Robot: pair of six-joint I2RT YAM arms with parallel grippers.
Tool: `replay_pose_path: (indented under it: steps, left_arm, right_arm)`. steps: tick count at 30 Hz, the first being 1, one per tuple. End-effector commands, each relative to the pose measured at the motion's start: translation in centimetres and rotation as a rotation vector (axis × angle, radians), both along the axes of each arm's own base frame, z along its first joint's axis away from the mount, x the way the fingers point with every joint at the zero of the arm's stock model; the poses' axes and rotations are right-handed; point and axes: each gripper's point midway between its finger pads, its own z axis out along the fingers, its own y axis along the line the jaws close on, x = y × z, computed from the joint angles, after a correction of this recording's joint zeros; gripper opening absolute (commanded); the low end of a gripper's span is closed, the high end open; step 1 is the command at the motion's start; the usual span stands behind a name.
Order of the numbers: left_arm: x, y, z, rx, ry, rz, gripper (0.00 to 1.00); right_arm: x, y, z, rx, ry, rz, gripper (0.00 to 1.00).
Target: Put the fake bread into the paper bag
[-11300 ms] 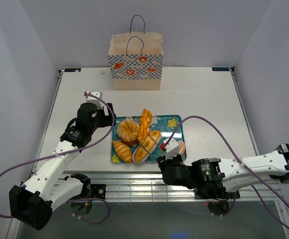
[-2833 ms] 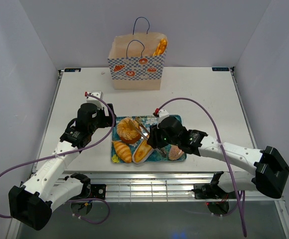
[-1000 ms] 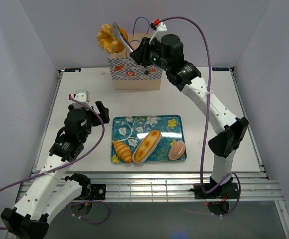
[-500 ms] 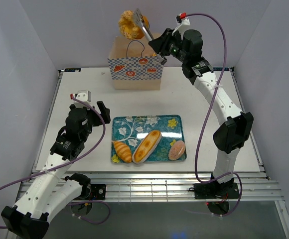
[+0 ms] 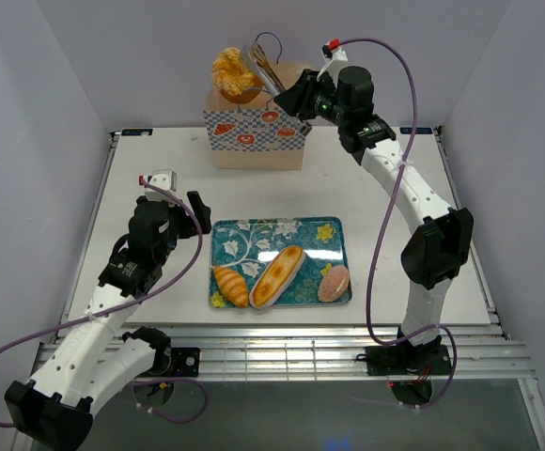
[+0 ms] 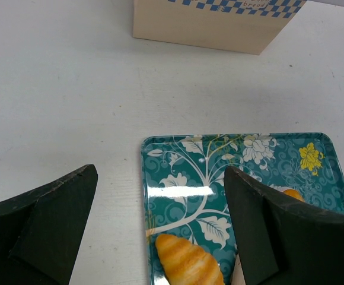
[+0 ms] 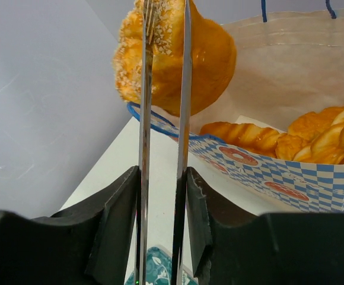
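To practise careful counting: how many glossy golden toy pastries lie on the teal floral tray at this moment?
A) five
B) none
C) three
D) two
C: the teal floral tray holds only a striped croissant, a long golden loaf and a round pink-topped bun.
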Motion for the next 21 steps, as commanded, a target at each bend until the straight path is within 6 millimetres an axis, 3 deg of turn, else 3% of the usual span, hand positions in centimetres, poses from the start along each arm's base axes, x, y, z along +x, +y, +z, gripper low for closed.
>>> replay_pose_path:
  steps: [1, 15, 21]
  left_arm:
    - [0.0, -0.5, 0.8, -0.009, -0.009, -0.024, 0.98]
    - [-0.1, -0.7, 0.6, -0.005, -0.002, -0.036, 0.98]
    - [-0.1, -0.8, 0.7, -0.002, -0.005, -0.04, 0.98]
  right_arm:
    - [-0.3, -0.4, 2.4, 0.026, -0.08, 0.02, 0.42]
    - [-0.3, -1.4, 2.3, 0.02, -0.063, 0.031, 0.47]
    - [-2.3, -2.1, 3.6, 0.011, -0.081, 0.057, 0.47]
